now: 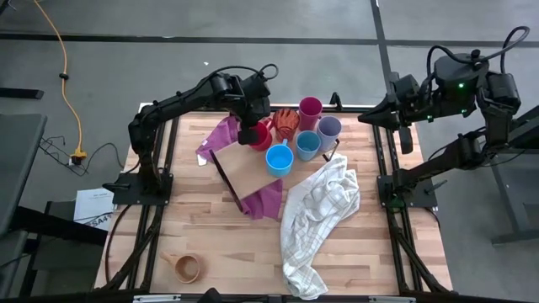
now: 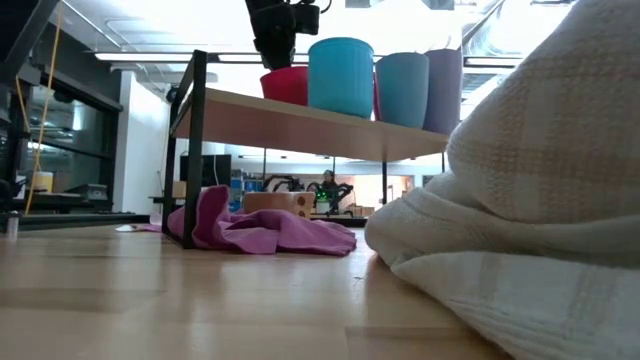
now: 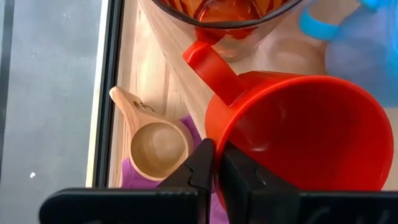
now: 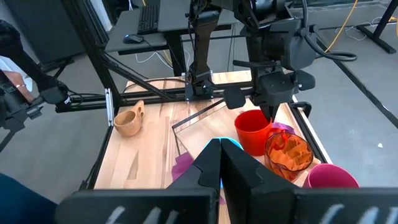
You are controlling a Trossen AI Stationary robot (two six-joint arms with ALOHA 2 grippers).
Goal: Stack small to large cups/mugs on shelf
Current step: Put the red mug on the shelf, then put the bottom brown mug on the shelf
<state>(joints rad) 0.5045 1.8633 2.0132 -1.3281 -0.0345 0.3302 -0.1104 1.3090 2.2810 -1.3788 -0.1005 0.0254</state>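
Two arms are mine. My left gripper hangs over the back left corner of the shelf, and its fingers are pinched tight on the rim of a red mug, one inside the wall and one outside. The red mug sits on the shelf's top board with its handle pointing toward a clear orange cup just beside it.

Past these, a magenta tumbler and a lavender tumbler stand at the back, with two blue cups in front of them: a brighter blue cup and a paler blue cup, close together.

A purple cloth lies under and around the shelf on the wooden counter. A white checked towel is heaped to the right of the shelf and trails toward the front edge. A tan handled mug stands alone near the counter's front left corner, well apart from the others.

My right gripper waits off the counter's back right side, fingers pressed together and holding nothing.
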